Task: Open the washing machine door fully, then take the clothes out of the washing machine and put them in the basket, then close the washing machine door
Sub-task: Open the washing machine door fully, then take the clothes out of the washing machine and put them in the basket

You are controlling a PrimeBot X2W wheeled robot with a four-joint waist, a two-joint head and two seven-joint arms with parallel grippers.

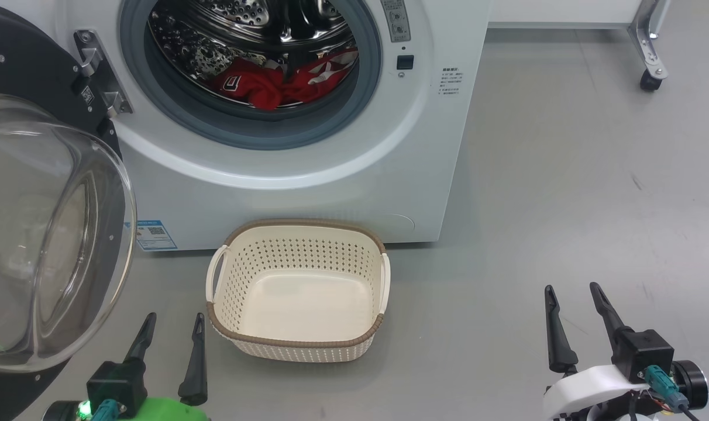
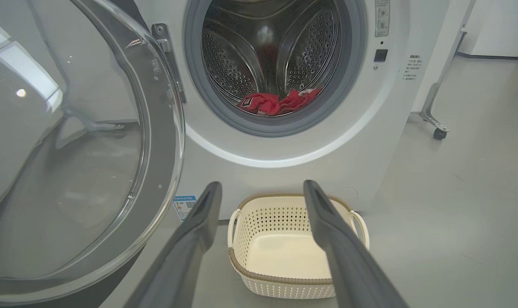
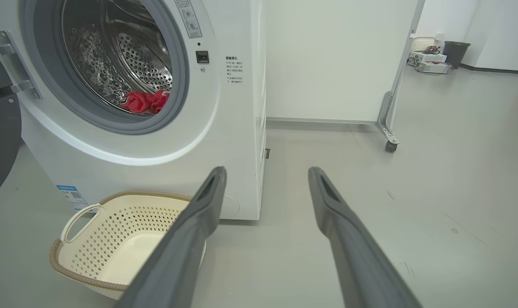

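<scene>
Your left tool (image 1: 176,318) sits just left of the basket (image 1: 299,223), your right tool (image 1: 571,287) well to its right, both spread and empty; the clothes (image 1: 261,85) lie inside the washing machine (image 1: 307,193) beyond the basket, apart from both tools; the washing machine door (image 1: 50,234) stands open, left of the basket.

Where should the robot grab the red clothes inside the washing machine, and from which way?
Probably the bunched-up hump at the front of the clothes, nearest the opening. Reach straight in from the front, over the grey rubber ring; the door is swung aside, and the drum walls off every other side.
</scene>
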